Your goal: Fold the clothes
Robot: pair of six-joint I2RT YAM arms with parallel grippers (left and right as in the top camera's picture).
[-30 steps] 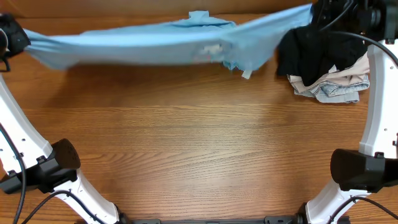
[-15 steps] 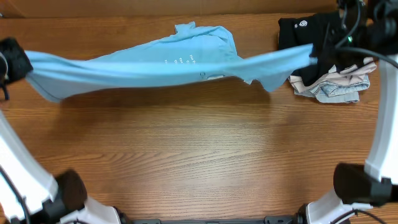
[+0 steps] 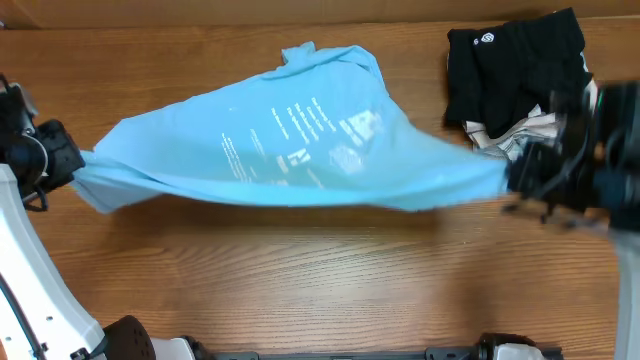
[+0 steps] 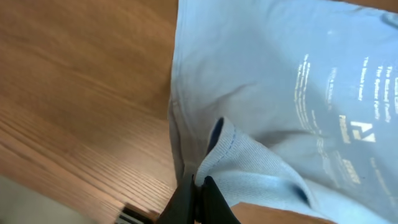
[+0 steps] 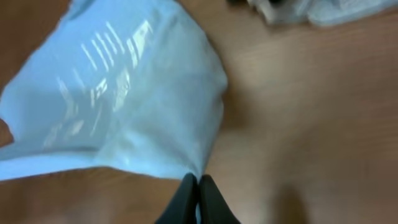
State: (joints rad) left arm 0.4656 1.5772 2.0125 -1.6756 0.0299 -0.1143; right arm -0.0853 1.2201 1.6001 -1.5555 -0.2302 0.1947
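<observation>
The light blue T-shirt (image 3: 300, 150) hangs stretched between my two grippers above the table, its small white text facing up. My left gripper (image 3: 70, 162) is shut on the shirt's left end at the table's left side. In the left wrist view the jaws (image 4: 198, 186) pinch a bunched hem of the shirt (image 4: 298, 81). My right gripper (image 3: 512, 180) is shut on the shirt's right end. In the right wrist view the jaws (image 5: 198, 186) clamp a corner of the shirt (image 5: 130, 93). The shirt's far part near the collar rests on the table.
A black garment with a small white logo (image 3: 505, 65) lies at the back right on top of folded beige and pale grey-blue garments (image 3: 510, 138), just behind my right gripper. Bare wooden tabletop (image 3: 320, 280) spreads across the front.
Both grippers moved toward the front of the table, pulling the shirt with them. The shirt has spread from a narrow taut band into a wide sheet with its white text showing.
</observation>
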